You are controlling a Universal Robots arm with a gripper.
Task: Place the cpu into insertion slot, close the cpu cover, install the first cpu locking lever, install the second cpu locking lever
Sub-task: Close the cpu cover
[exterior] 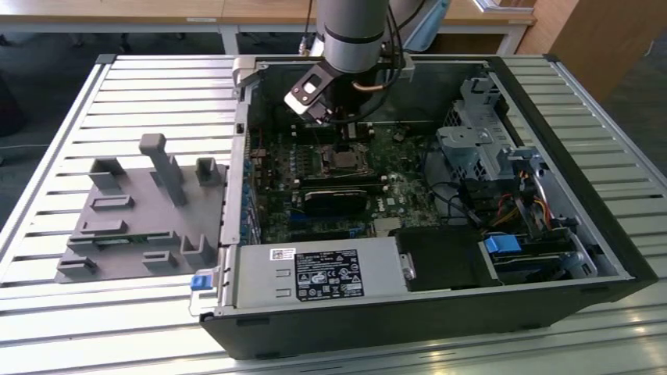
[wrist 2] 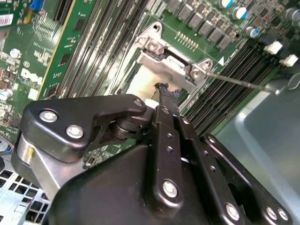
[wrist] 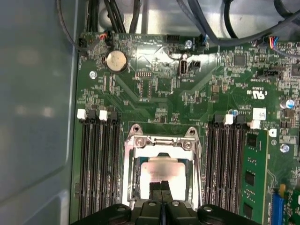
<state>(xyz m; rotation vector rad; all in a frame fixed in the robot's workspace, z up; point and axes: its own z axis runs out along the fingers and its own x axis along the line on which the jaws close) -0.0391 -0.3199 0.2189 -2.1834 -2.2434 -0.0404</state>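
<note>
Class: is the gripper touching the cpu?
Cannot tell. In both wrist views the gripper overlaps the cpu; neither shows contact or a gap plainly.

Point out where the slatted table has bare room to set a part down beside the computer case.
Free: the table slats beyond the grey fixture, and those nearer than it, both on the exterior view's left of the case. Crowded: inside the case, where the gripper hangs over the motherboard beside cables and a drive cage.

The whole open case (exterior: 417,320) is taken in from above in the exterior view; the cpu cover (wrist: 161,140) is shared close-up in both wrist views, the first straight down, the second slanted.
</note>
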